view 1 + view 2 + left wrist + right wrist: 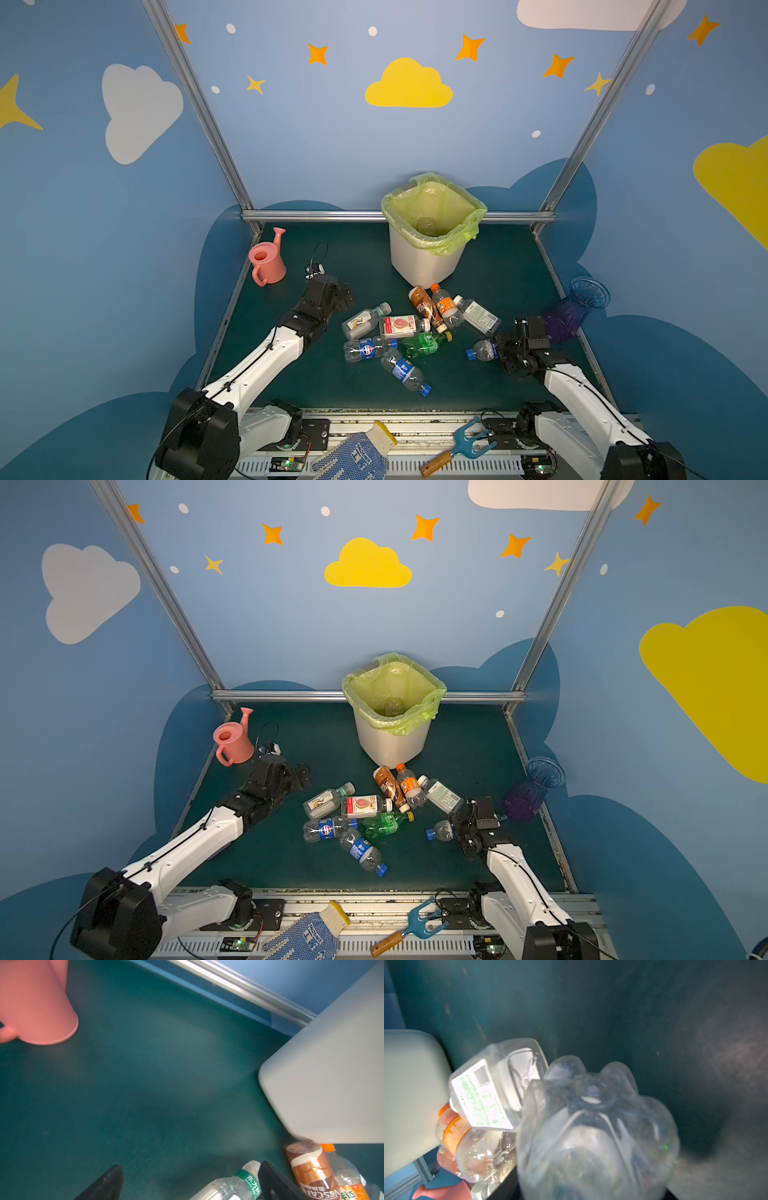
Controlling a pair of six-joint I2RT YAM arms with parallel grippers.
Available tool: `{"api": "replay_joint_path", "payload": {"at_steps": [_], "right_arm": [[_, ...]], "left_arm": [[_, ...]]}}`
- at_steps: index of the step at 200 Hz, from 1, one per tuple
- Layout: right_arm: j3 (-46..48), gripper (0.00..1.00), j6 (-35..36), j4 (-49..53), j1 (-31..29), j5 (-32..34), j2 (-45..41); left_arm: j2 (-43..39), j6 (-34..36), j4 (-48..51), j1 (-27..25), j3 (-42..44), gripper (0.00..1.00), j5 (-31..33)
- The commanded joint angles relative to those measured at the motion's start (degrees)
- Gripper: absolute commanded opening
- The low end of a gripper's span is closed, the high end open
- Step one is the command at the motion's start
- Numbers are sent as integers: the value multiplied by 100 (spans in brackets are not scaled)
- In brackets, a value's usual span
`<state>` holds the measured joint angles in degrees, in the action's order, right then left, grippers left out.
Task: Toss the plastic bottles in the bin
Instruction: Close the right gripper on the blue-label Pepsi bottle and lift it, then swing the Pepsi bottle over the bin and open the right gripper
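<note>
L gripper (191, 1165) wide open, holding nothing. R gripper (500, 347) is at the base of a blue-cap bottle (481, 350), can't tell if it's clamped tbh.

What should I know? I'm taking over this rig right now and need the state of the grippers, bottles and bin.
Left gripper: open, empty.
Right gripper: around the base end of a blue-capped clear bottle; whether the grip is firm is unclear.
Bin: upright at the back of the mat.
Done: one clear bottle is visible inside the bin.
Left: eight more bottles lie heaped in front of the bin, plus the blue-capped one.
</note>
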<state>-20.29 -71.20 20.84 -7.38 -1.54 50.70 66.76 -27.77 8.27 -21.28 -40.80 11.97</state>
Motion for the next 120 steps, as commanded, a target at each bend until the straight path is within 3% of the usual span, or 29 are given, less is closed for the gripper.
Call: {"api": "replay_joint_path", "payload": {"at_steps": [1, 51, 87, 120], "right_arm": [[-196, 58, 724, 50, 58, 178, -231], [-1163, 52, 2349, -239, 537, -455, -837], [-3007, 50, 3549, 203, 1234, -1192, -554], [-4602, 50, 4145, 36, 1335, -1371, -139]], "left_arm": [[82, -167, -29, 97, 67, 100, -96], [90, -347, -87, 293, 270, 100, -238], [162, -468, -168, 431, 333, 100, -376], [221, -486, -212, 477, 345, 100, -453]]}}
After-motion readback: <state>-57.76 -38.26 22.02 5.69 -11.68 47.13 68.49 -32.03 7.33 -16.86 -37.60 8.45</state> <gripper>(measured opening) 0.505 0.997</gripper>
